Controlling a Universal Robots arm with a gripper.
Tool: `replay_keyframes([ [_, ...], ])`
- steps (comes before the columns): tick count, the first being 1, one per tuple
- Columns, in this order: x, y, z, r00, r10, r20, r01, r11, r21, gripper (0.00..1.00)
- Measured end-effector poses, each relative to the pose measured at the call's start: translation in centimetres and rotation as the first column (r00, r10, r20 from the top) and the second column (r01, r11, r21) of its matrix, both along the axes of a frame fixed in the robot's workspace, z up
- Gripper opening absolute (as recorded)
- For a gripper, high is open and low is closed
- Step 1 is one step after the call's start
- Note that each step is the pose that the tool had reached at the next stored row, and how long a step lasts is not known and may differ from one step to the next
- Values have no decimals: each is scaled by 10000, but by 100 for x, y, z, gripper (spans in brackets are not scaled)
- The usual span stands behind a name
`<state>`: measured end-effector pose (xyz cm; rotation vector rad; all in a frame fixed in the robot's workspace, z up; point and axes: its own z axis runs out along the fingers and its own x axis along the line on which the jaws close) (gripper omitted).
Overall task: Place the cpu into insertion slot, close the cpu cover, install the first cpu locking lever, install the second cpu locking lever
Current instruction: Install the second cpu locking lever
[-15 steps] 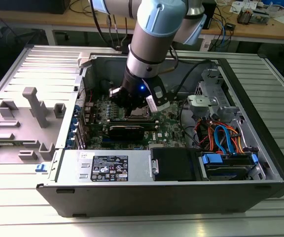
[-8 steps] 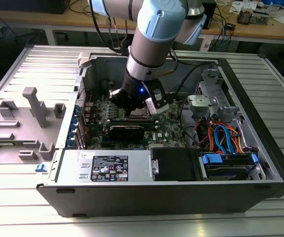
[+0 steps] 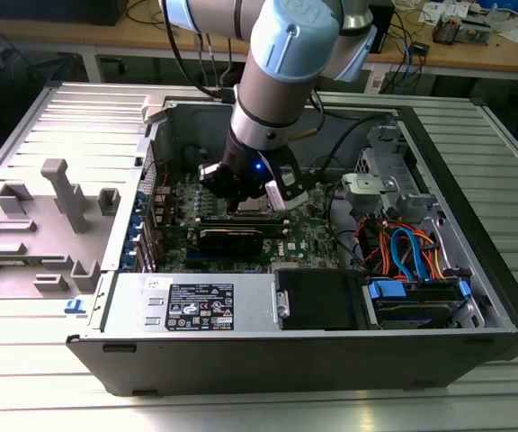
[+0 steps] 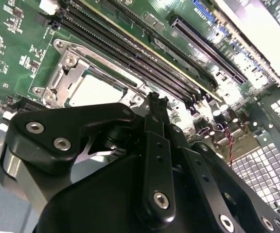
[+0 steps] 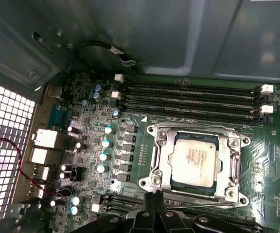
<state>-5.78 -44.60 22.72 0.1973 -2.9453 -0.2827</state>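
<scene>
My fingers, pinched together and empty, hovered off one corner of the cpu, cpu cover lowered to retain it.

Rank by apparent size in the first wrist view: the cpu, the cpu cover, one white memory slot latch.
1. cpu cover, the frame around the chip.
2. cpu, seated inside the frame's cut-out.
3. white memory slot latch, far smaller.

The cpu is dull silver inside the silver-grey cpu cover, on a green circuit board. The gripper looks black. Orange and blue cables run in the grey case.
</scene>
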Motion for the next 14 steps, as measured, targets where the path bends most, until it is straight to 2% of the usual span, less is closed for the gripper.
replay_keyframes([
  [2,0,-61,0,10000,0,-4,1,9998,201,11],
  [5,-1,-99,-3,10000,-1,-5,1,9997,230,11],
  [11,0,-100,-43,10000,-1,-4,1,9997,260,11],
  [14,-3,-101,-74,10000,2,-5,-2,9995,302,11],
])
